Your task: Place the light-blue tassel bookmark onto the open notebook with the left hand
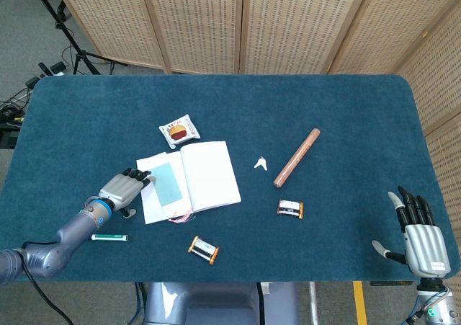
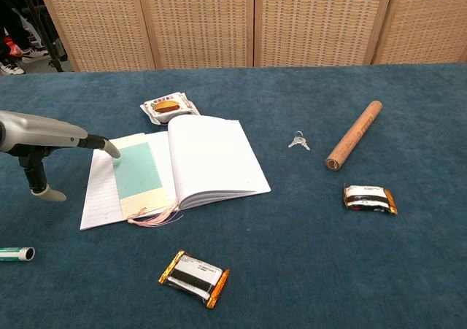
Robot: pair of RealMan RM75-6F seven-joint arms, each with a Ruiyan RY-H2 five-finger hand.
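Light-blue tassel bookmark [image 2: 137,170] flat on open notebook [image 2: 211,154]; left hand [image 1: 122,190] empty, fingers extended at page edge: lower the fingers to the bookmark.

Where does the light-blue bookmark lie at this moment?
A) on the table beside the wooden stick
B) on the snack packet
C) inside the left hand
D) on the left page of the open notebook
D: the light-blue bookmark lies flat on the left page of the open notebook, tassel hanging over the lower edge.
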